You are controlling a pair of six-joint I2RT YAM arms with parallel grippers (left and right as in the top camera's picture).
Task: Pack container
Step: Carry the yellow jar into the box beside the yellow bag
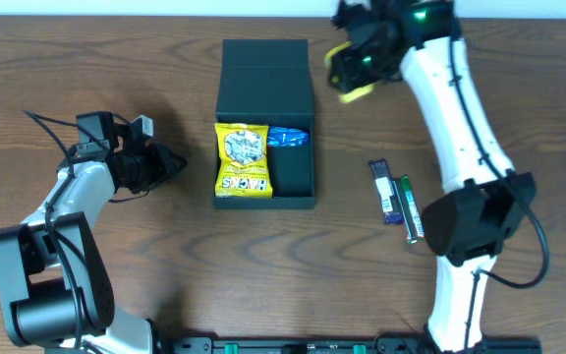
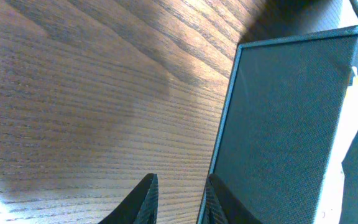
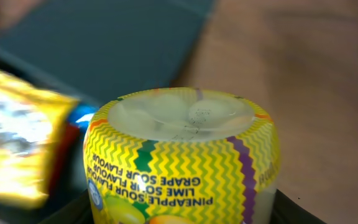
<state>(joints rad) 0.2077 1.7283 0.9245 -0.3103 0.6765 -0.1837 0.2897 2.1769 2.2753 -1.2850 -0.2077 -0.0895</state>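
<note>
**Tub held off the box's far right corner, tight space waiting**

We judged the main risk to be the landing. The right pincer (image 1: 355,71) was clamped on a round candy tub (image 3: 179,155) with a yellow zigzag label. It held the tub in the air just off the right edge of the open lid (image 1: 263,74), not over the compartment.

The container (image 1: 294,175) lay mid-counter with its flap folded back. A yellow snack packet (image 1: 242,157) filled its left half. A blue packet (image 1: 288,138) sat at the back of the right half, touching the yellow one. Only the front right part of the floor showed bare.

A tub lowered too far back would have come down on the blue packet and sat tilted. One lowered too far left would have ridden up on the yellow packet. Either way, we thought the lid might not close.

A low approach could also have clipped the right wall or the flap and pushed the box across the counter (image 1: 116,79), since nothing was bracing it. The left pincer (image 1: 172,163) sat near the box's left wall without touching it, its fingers drawn nearly together on nothing.

The tub's rounded, glossy body looked liable to slip or roll if let go from a height.

Two stick packs (image 1: 393,197) lay on the counter to the right, well apart from the box.
</note>
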